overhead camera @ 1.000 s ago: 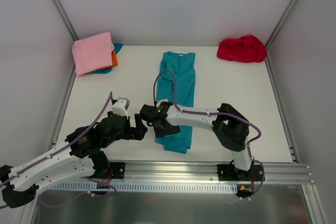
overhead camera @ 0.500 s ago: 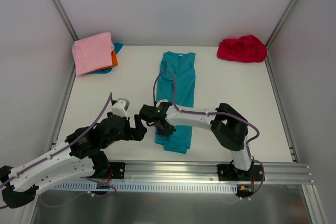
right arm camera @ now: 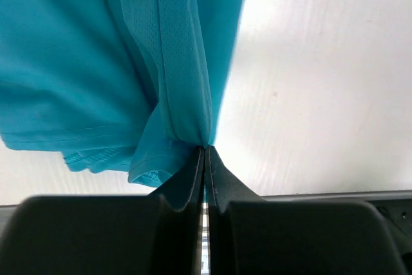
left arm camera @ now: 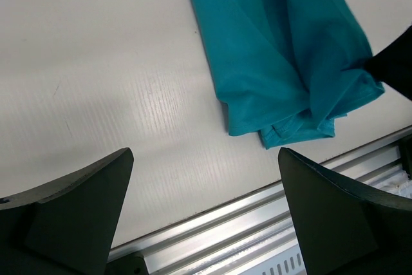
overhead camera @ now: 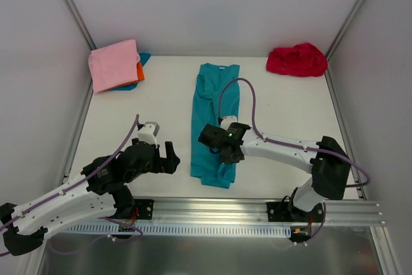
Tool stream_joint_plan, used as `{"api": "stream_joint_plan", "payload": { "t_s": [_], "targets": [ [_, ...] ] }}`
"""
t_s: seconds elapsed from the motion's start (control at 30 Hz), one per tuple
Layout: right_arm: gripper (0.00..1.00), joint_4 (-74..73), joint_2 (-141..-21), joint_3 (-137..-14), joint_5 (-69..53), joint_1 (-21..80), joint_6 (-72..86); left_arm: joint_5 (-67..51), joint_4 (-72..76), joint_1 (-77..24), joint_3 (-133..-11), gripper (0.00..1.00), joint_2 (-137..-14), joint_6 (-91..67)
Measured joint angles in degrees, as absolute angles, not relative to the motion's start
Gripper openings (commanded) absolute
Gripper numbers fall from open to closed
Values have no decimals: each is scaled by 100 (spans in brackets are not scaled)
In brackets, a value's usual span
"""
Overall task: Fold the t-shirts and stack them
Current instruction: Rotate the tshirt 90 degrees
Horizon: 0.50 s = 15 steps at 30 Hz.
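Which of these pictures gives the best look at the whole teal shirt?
The top external view: the teal shirt lies there full length, collar to hem. The left wrist view catches only its near folded end; the right wrist view shows just a fold pinched by the right gripper, jaws shut.

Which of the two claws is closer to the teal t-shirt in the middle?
Right. The right gripper is shut on the teal t-shirt, pinching its near end. The left gripper hangs open over the table, left of the shirt, not touching it.
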State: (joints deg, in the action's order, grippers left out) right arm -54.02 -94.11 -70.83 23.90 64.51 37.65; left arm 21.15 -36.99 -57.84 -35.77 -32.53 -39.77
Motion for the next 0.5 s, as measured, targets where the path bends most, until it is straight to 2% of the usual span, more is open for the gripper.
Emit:
{"api": "stream_joint_plan", "payload": {
  "t_s": [0.5],
  "targets": [
    [1,-5837,-7843,-5861,2711,6331,4187,2110,-3680,-5784,-3577,99,-3505,-3975]
  ]
}}
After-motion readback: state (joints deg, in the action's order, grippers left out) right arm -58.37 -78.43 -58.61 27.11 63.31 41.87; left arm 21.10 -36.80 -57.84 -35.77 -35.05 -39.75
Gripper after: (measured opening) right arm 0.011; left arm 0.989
